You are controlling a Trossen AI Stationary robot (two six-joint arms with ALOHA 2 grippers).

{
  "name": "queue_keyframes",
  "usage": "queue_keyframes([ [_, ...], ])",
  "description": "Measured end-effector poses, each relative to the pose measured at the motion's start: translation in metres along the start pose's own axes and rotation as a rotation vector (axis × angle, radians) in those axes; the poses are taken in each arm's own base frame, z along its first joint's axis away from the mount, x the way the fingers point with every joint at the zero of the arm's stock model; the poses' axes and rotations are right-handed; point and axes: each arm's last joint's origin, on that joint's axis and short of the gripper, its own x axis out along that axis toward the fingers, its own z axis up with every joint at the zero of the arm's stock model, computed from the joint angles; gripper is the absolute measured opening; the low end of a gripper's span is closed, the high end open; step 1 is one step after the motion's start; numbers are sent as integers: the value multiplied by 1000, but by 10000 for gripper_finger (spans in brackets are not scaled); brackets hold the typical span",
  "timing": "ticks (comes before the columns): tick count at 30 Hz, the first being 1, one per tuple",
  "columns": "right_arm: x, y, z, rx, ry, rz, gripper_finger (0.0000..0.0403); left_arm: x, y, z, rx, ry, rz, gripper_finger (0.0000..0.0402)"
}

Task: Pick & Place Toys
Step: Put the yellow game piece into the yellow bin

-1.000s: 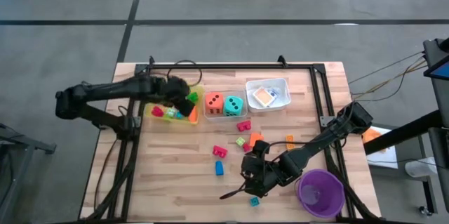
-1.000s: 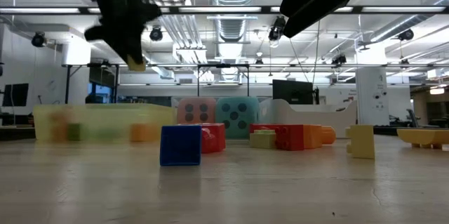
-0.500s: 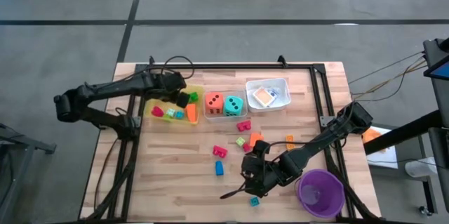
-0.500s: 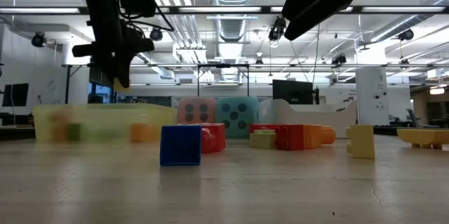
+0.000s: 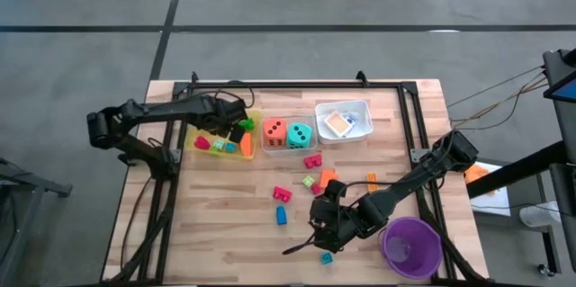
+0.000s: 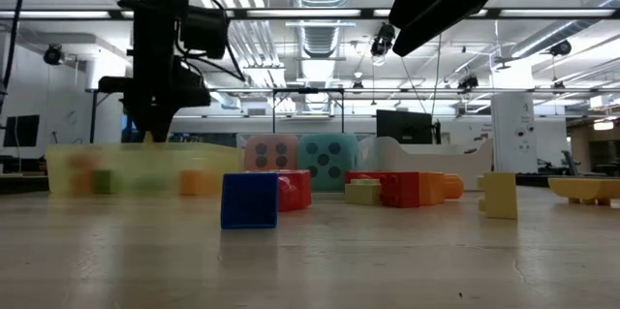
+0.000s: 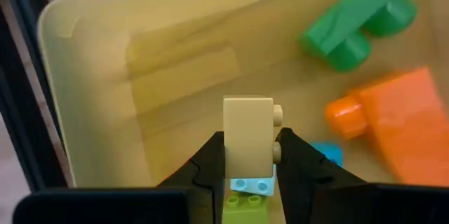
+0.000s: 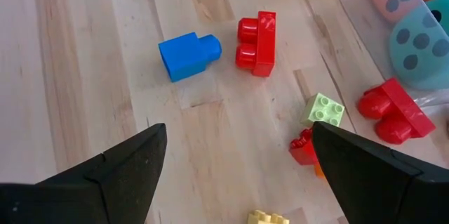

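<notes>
A tan block [image 7: 248, 134] is pinched upright between the narrowly parted fingers of the left end effector [image 7: 248, 161], which is held just above the yellow tray [image 7: 91, 76] at the back left of the counter [image 5: 225, 224]. Directly beneath the held block a light blue block [image 7: 251, 185] and a light green block [image 7: 247, 200] are seen on the tray floor; a little beyond the fingers an orange block [image 7: 393, 122] lies in the tray, and farther still a green block [image 7: 358, 24] rests near the tray wall. In the high view the left end effector [image 5: 236, 130] is placed over the tray's inner end, just beside the clear tray [image 5: 289, 147] in which the orange die [image 5: 274, 131] and the teal die [image 5: 300, 134] are kept, with the white tray [image 5: 345, 121] of cards farther along. The right end effector [image 5: 326, 226] is held wide open and empty over the front of the counter. Just ahead of its fingers [image 8: 126, 168] a blue block [image 8: 186, 55] and a red block [image 8: 257, 43] lie on the wood, touching or nearly so; a pale green block [image 8: 325, 109] and another red block [image 8: 393, 110] are found farther off, toward the dice. A purple cup [image 5: 411, 246] stands just beside that arm.
</notes>
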Motion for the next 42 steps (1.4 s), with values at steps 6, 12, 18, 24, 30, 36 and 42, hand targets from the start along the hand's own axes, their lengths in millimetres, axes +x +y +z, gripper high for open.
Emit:
queue_keyframes([
  [6, 0, 0, 0, -1, 0, 0, 352, 13, -8, -1, 111, 90, -10, 82],
  [12, 0, 1, -1, 14, 16, 19, 352, 28, -6, 0, 52, 116, 14, 82],
  [18, 0, 1, -1, 14, 16, 19, 352, 42, 3, -7, 19, 136, -13, 82],
  [24, 0, 1, -1, 13, 15, 19, 352, 53, 0, -10, -1, 124, -97, 82],
  [30, 0, 1, -1, 14, 15, 19, 352, 55, -2, -9, -24, 103, -125, 82],
  [36, 0, 1, -1, 14, 15, 19, 352, 55, -2, -9, -24, 104, -129, 82],
  [42, 0, 1, -2, 12, 16, 19, 352, 55, -3, -9, -23, 109, -136, 82],
])
